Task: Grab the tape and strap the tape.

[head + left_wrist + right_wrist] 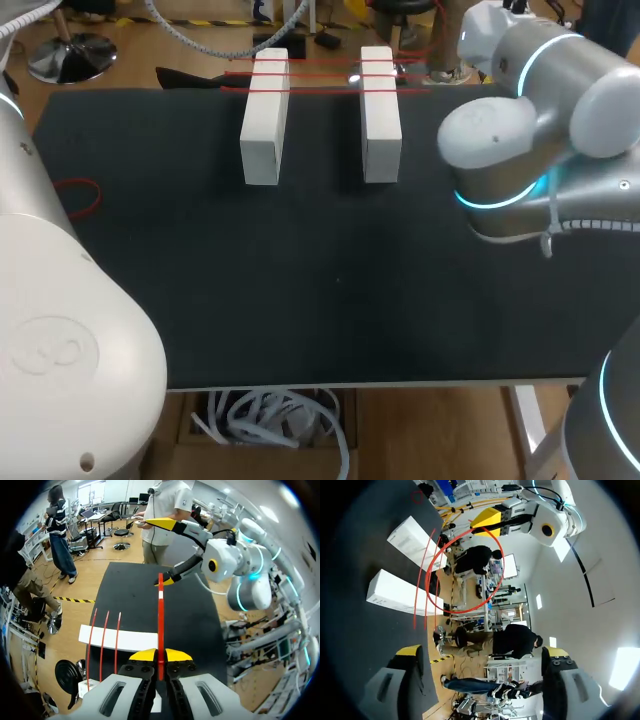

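No legible text, label, number or sign in any view.

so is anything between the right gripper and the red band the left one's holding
Nothing visible. The red band hangs as an open loop from the left gripper, in free air ahead of the right gripper, whose fingers are open.
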Robot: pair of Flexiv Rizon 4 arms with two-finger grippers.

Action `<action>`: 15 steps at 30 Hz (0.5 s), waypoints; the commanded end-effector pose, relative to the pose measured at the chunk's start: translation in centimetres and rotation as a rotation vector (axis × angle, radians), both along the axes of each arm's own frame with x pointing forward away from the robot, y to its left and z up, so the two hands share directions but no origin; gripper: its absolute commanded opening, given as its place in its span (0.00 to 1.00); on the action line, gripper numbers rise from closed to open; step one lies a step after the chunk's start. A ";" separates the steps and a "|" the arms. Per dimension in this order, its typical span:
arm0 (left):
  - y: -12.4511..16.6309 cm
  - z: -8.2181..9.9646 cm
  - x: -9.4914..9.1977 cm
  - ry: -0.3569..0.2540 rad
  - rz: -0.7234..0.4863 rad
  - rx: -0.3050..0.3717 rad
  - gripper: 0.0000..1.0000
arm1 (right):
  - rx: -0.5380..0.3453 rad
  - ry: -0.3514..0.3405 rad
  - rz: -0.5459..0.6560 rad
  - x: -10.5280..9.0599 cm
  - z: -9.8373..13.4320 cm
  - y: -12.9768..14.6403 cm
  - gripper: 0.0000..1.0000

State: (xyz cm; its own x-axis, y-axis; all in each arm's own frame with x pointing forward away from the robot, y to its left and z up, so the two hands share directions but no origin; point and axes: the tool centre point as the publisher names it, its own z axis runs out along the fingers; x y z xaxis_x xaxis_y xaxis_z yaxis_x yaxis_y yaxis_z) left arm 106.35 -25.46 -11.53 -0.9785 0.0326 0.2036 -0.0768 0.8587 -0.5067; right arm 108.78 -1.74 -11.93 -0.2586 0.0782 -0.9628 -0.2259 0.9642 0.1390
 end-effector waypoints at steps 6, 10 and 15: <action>1.5 0.8 0.3 -0.018 0.036 0.037 0.00 | 0.010 0.020 0.072 -0.2 0.4 -0.5 1.00; 6.7 1.8 0.2 -0.023 0.185 0.135 0.00 | 0.010 0.020 0.072 -0.2 0.4 -0.5 1.00; 14.6 2.3 -1.4 0.002 0.391 0.261 0.00 | 0.010 0.020 0.072 -0.2 0.4 -0.5 1.00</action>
